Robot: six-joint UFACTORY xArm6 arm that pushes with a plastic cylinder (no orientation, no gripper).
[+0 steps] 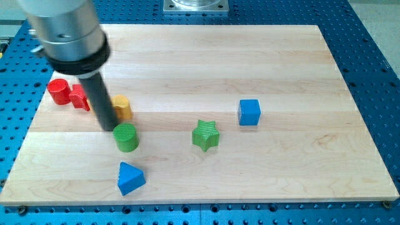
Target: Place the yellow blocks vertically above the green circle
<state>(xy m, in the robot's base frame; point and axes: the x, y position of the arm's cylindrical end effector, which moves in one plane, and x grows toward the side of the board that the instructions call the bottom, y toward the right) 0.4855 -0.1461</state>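
Note:
A green circle block (126,137) stands on the wooden board (281,156) left of centre. One yellow block (121,107) lies just above it, partly hidden behind the rod; its shape is hard to make out. My tip (108,127) touches down just left of the green circle's top edge and below-left of the yellow block, close to both. Whether another yellow block lies behind the rod cannot be told.
Two red blocks (69,93) sit near the board's left edge. A green star (205,135) lies at centre, a blue cube (249,112) right of it, and a blue triangular block (130,178) near the view's bottom. Blue perforated table surrounds the board.

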